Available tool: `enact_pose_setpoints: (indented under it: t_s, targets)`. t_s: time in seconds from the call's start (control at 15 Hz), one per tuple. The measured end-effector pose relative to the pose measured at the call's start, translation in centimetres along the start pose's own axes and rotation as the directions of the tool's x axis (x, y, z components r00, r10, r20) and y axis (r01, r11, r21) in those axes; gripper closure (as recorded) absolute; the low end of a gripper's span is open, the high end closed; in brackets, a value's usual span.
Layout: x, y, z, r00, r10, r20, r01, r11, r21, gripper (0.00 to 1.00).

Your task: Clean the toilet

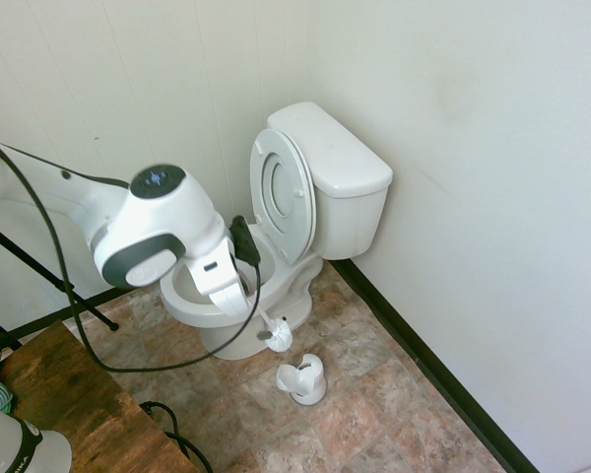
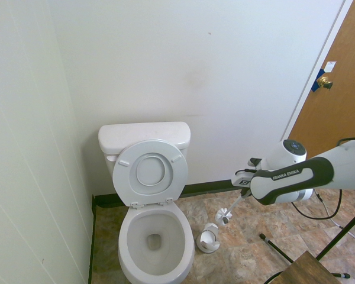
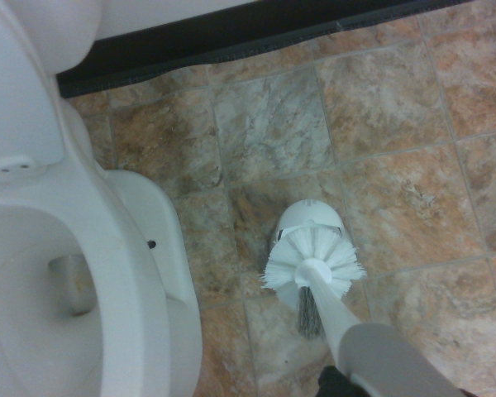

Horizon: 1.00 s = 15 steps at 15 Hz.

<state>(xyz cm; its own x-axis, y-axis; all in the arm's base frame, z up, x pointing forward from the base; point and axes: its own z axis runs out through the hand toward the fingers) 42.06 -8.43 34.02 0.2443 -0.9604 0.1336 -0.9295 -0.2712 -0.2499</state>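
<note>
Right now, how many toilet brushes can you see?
1. The white toilet brush is held by the gripper, its head hanging above the floor beside the toilet. Others could be hidden behind the toilet.

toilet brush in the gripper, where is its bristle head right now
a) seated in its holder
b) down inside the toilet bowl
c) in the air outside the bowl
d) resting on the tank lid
c, the toilet brush hangs from the gripper with its head beside the toilet bowl, out of the holder
</note>
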Motion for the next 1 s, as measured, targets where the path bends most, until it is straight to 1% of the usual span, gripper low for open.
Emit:
enact_pose_setpoints:
  t_s: [0.13,0.27,0.53,0.67,1.0]
  targets:
    - [-4.1,-1.7,-4.8,0.998,-0.059,0.012,0.059,0.998,-0.029,1.00]
    - [-7.0,-2.8,-8.6,0.993,-0.115,-0.005,0.114,0.991,-0.075,1.00]
    - [-7.8,-4.0,-9.5,0.990,-0.138,-0.004,0.137,0.988,-0.069,1.00]
    - [-9.9,-5.4,-9.6,0.987,-0.158,0.008,0.158,0.985,-0.062,1.00]
    - [-16.8,-11.3,-10.7,0.981,-0.192,0.028,0.193,0.981,-0.027,1.00]
